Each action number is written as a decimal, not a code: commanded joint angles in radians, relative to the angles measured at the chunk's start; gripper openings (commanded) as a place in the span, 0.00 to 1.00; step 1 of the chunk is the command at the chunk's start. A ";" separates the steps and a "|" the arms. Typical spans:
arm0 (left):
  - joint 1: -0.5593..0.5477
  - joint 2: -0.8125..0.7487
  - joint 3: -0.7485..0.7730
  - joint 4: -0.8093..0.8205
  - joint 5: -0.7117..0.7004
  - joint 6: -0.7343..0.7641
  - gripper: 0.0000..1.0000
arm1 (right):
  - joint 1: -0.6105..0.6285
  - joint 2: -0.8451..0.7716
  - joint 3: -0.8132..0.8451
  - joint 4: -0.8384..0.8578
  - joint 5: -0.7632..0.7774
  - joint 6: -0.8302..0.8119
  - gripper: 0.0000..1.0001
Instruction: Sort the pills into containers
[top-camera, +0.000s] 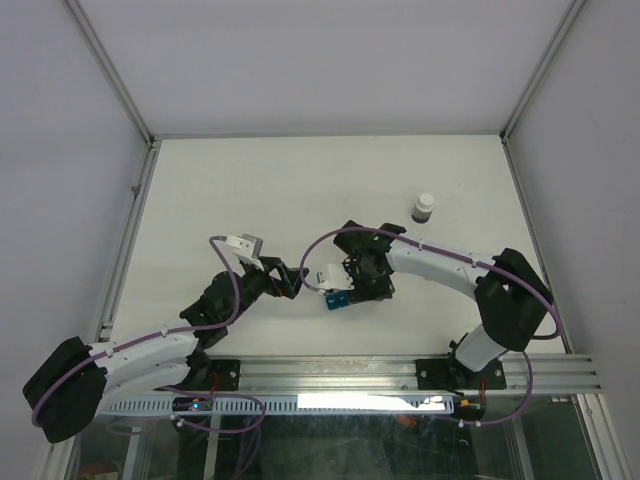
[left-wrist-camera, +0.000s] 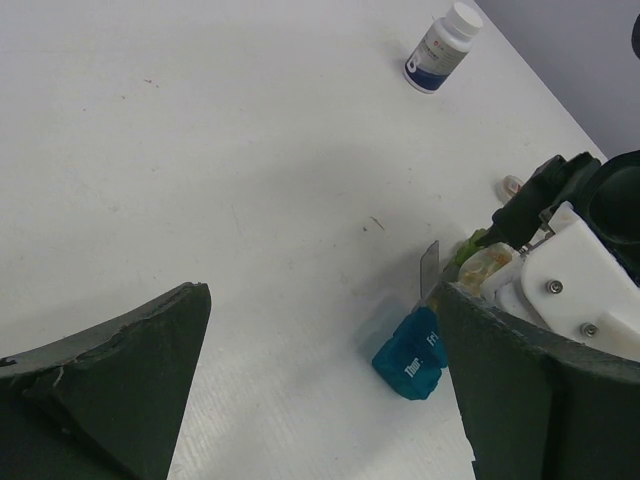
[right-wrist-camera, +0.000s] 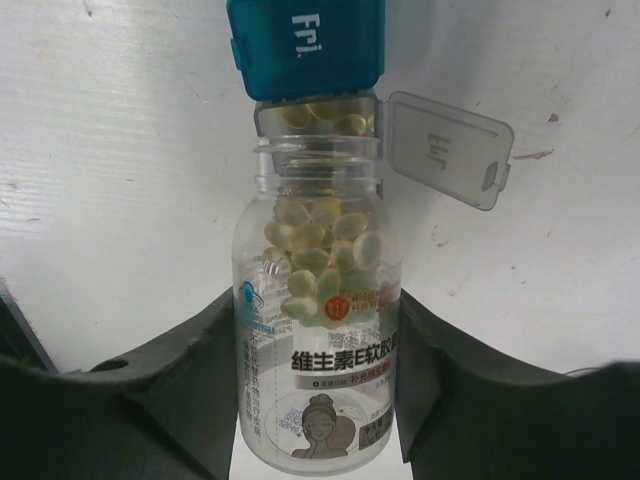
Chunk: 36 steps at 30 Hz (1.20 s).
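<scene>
The containers (top-camera: 338, 298) lie on the desk (top-camera: 250, 190) in its near middle part. The grey compartment beside the teal one marked "Fri" has its lid (right-wrist-camera: 445, 150) open, with pale yellow pills (right-wrist-camera: 325, 110) inside. The right fingers (right-wrist-camera: 190, 370) are clenched on a clear bottle (right-wrist-camera: 318, 390) of such pills, and its open mouth touches this compartment. The left fingers (left-wrist-camera: 120, 390) are released and hold nothing, just left of the strip, and a white-capped bottle (top-camera: 424, 208) stands farther to the right, well apart.
</scene>
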 joint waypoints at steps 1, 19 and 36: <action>0.010 -0.026 -0.009 0.052 0.029 -0.020 0.99 | 0.006 -0.039 0.018 0.004 0.008 0.015 0.13; 0.011 -0.138 -0.025 0.031 0.088 -0.044 0.99 | -0.046 -0.167 -0.085 0.106 -0.124 0.076 0.13; 0.002 -0.074 -0.077 0.566 0.338 -0.356 0.99 | -0.413 -0.524 -0.209 0.400 -0.729 0.254 0.14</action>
